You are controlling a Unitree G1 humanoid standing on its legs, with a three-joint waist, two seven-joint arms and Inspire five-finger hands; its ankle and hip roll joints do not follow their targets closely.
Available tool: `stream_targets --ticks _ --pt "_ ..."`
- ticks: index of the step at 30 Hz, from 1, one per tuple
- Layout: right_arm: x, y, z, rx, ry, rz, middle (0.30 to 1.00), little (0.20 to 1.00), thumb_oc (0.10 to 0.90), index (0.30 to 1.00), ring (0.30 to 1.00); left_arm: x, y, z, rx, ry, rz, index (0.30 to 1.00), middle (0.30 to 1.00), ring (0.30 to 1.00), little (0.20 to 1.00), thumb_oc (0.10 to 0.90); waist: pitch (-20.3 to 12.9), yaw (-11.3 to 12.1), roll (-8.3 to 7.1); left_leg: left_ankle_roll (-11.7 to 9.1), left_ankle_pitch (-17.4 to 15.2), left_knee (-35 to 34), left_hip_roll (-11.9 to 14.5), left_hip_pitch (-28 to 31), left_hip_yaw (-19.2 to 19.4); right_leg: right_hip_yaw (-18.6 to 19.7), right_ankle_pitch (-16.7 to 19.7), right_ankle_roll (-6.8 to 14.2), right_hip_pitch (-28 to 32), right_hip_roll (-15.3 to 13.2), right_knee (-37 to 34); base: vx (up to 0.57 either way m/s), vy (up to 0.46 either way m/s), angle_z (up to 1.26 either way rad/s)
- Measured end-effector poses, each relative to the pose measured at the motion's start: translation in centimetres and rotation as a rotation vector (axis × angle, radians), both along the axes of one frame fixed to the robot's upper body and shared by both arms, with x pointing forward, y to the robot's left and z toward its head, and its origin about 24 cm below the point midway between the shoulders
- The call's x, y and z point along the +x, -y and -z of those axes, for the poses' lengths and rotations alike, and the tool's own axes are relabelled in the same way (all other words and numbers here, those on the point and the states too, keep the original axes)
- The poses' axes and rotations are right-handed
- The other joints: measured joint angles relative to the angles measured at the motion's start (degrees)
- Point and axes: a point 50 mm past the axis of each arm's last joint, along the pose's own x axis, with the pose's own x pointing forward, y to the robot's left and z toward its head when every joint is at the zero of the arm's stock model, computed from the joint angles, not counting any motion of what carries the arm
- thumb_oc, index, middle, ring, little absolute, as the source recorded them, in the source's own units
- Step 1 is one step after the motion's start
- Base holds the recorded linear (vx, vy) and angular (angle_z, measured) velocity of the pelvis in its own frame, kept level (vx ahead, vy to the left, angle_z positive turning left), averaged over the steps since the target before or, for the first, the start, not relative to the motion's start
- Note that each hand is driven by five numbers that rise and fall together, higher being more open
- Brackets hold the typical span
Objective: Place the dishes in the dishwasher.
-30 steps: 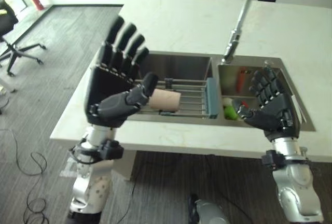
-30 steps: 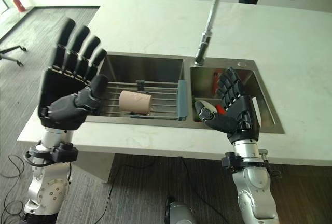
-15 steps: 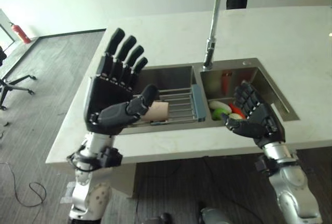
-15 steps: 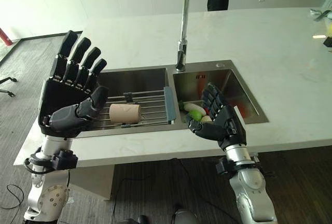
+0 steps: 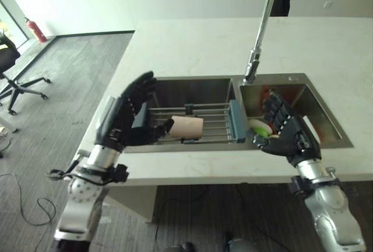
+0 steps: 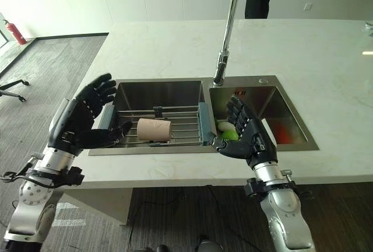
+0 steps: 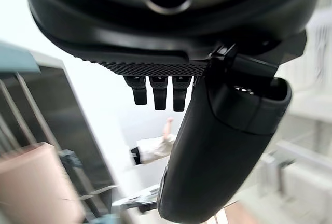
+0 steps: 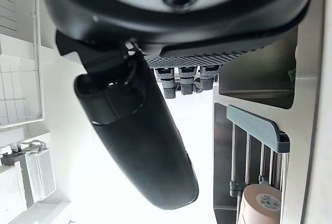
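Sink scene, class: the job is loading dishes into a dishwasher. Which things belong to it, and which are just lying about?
Job:
- tan cup lying on the rack
- left hand and right hand, both open

Lying about:
- vegetables in the right basin
- tap
- office chair
- fire extinguisher

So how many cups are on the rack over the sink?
1. A tan cup lies on its side on the rack over the left basin.
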Motion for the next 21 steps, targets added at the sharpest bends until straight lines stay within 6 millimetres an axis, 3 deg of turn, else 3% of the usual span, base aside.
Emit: stream_targets --ticks 5,10,12,17,21 --pt "0.2 -0.1 -0.3 -0.012 0.008 -0.013 0.900 0.900 0.800 0.900 0.900 2.0 -0.4 -1.0 0.132 0.011 -0.033 0.900 0.900 0.900 0.900 0.800 -0.3 -0.5 0.16 0.2 0.0 0.3 -0.1 0.0 0.8 0.7 0.5 0.5 -0.3 -0.1 -0.1 0.01 0.065 -0.07" --pt "0.3 0.2 -0.7 -0.057 0.011 -0.033 0.900 0.900 0.800 0.900 0.900 3.7 0.0 -2.2 0.328 -0.018 0.021 0.900 0.900 0.900 0.900 0.800 -0.7 -3.1 0.79 0.9 0.0 0.2 0.0 0.7 2.4 2.2 1.3 0.5 -0.2 0.3 -0.8 0.00 0.058 -0.20" --pt "0.4 0.4 -0.8 -0.072 0.009 -0.032 0.900 0.900 0.800 0.900 0.900 5.0 0.4 -1.9 0.379 -0.077 0.041 0.900 0.900 0.900 0.900 0.800 -1.2 -4.5 1.33 1.1 -0.2 0.1 0.1 1.1 3.5 3.5 1.6 0.8 -0.2 0.5 -1.1 0.00 0.079 -0.25" --pt "0.6 0.6 -0.9 -0.097 -0.002 -0.042 0.900 0.900 0.800 0.900 0.900 6.2 0.5 -0.9 0.470 -0.175 0.066 0.900 0.900 0.900 0.900 0.800 -1.4 -6.9 1.73 1.0 -0.4 0.0 0.4 1.9 5.4 5.2 2.2 0.9 -0.3 1.2 -1.6 -0.01 0.038 -0.22" --pt "0.7 0.7 -1.3 -0.123 0.004 -0.062 0.900 0.900 0.800 0.900 0.900 7.4 0.6 1.1 0.558 -0.298 0.075 0.900 0.900 0.900 0.900 0.800 -1.6 -8.7 2.00 0.7 -0.7 -0.1 0.5 2.2 6.4 6.3 2.6 0.9 -0.5 1.7 -2.3 -0.01 0.036 -0.13"
